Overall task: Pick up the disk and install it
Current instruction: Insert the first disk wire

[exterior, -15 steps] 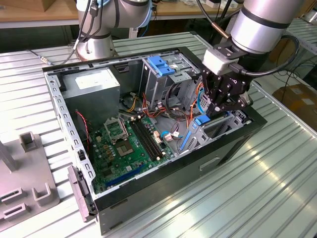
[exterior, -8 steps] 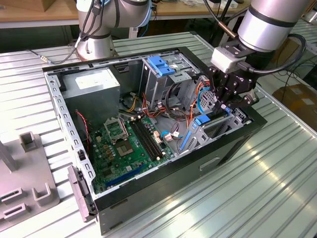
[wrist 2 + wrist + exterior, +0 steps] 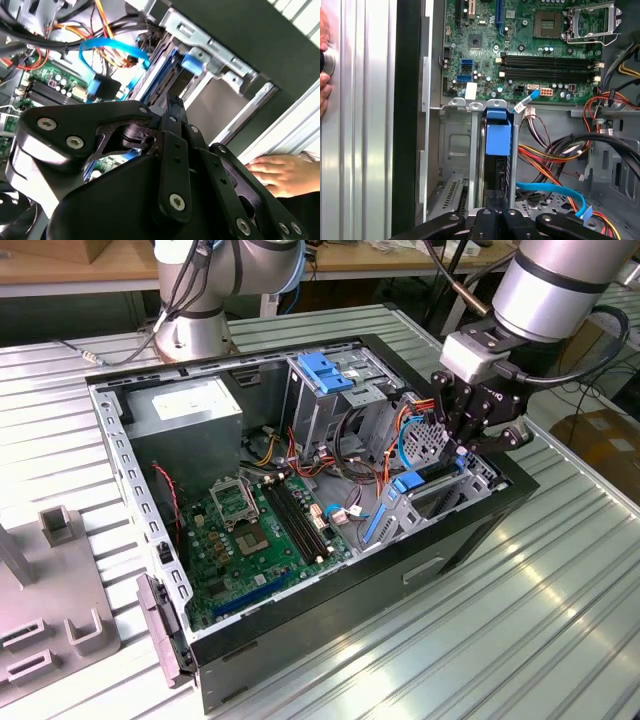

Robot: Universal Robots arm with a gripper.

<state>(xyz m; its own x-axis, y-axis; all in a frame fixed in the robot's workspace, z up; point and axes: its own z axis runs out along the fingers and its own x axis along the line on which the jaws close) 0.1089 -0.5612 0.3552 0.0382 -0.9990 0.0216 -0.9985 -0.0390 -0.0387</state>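
- The open computer case (image 3: 470,530) lies on its side on the ribbed metal bench (image 3: 520,620), with the motherboard (image 3: 260,530) facing up.
- The disk (image 3: 407,483) stands on edge in a slot of the metal drive bay at the exterior view's right end of the case. It is down between the bay walls, close to the near black wall.
- In the first wrist view the blue frame of the disk (image 3: 498,135) shows at the end towards the motherboard (image 3: 530,55). Its dark body runs back towards the gripper (image 3: 497,215).
- The gripper (image 3: 462,445) hangs over that bay.
- In the second wrist view the jaws of the gripper (image 3: 172,102) are clenched, tips together and right at the disk (image 3: 192,62). I cannot tell whether they touch it.
- A blue cable (image 3: 550,192) loops beside the bay, on the side away from the case wall.
- A person's hand (image 3: 280,172) rests on the bench outside the case wall.
- Farther in, a blue latch piece (image 3: 322,370) tops a metal cage. A grey box (image 3: 185,415) sits at the exterior view's far left.
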